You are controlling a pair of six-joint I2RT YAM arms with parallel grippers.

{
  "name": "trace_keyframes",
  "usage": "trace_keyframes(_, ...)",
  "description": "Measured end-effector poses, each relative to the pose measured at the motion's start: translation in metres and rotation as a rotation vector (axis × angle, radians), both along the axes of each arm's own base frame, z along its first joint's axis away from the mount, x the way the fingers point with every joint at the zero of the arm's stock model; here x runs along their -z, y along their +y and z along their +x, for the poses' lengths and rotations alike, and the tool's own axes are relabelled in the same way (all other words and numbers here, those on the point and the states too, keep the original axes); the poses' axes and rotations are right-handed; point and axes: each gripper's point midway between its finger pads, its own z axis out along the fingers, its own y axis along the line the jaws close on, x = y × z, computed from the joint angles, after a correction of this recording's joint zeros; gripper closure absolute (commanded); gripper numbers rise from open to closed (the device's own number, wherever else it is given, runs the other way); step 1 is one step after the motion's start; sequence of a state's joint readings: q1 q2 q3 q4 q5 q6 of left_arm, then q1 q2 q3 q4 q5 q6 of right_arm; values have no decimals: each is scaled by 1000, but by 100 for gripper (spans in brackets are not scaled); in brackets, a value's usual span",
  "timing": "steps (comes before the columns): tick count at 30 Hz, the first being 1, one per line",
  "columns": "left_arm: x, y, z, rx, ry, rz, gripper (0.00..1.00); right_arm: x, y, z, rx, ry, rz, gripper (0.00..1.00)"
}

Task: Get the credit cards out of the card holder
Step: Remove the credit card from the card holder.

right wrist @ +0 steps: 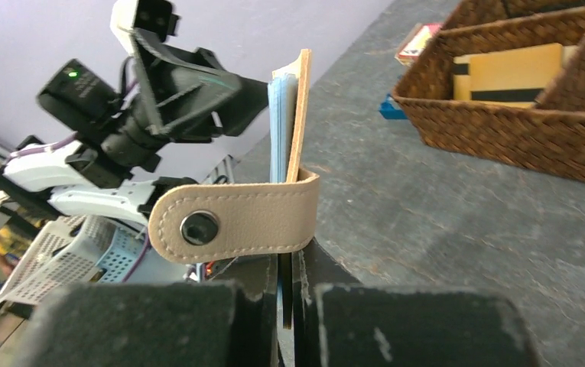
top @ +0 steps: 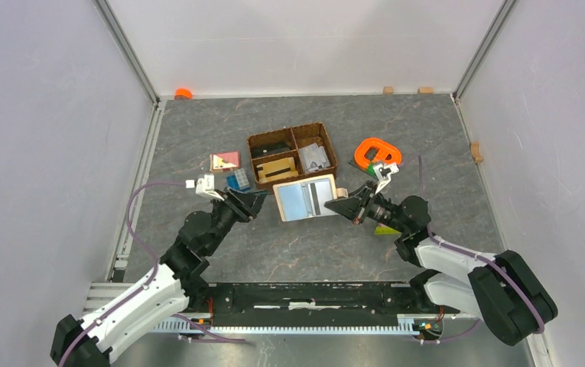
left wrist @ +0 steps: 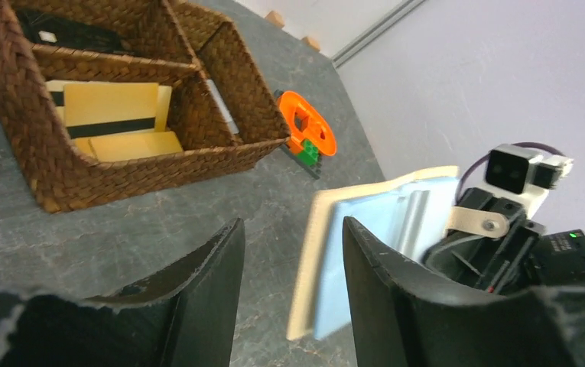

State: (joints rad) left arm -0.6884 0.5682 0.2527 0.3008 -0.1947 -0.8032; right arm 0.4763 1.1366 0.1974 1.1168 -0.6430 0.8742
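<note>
Right gripper (top: 342, 205) is clamped on the card holder (top: 298, 200) at its right edge. In the right wrist view both fingers are pressed together on the beige cover just under the snap tab (right wrist: 235, 218), which wraps round that edge. The holder is open, with its pale blue inside facing the top camera and a dark stripe down its right half. It sits in front of the woven basket (top: 291, 155), between the two grippers and over the grey table (top: 312, 260) — can't tell if its lower edge touches the surface.

Left gripper (top: 261, 200) is part open and holds nothing, tips just beside the holder's left edge. In the left wrist view the holder's beige rim shows in the gap past the fingers (left wrist: 212, 267) — contact not clear.

The basket's front-left compartment holds yellow cards (left wrist: 109, 115) with a dark stripe. An orange object (top: 377, 153) lies right of the basket, behind the right gripper.
</note>
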Motion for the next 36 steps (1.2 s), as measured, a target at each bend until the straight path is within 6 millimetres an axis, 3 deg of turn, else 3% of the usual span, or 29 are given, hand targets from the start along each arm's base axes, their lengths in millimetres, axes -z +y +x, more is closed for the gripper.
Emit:
trace_keyframes(6,-17,-17,-13,125,-86,-48,44,13,-7,9,72,6,-71,100)
trace_keyframes(13,-38,-55,-37,381,-193,-93,58,16,-9,10,86,-1,-91,100)
trace_keyframes(18,-27,-77,-46,516,-186,-89,70,6,-4,5,43,-16,-50,100)
trace_keyframes(23,-21,-92,-54,610,-172,-107,74,-2,0,-1,4,-34,-15,100)
trace_keyframes(30,-16,-107,-56,681,-141,-138,73,-4,9,-12,-52,-44,-5,100)
trace_keyframes(36,-21,-108,-58,696,-149,-157,60,-8,12,-17,-73,-63,6,100)
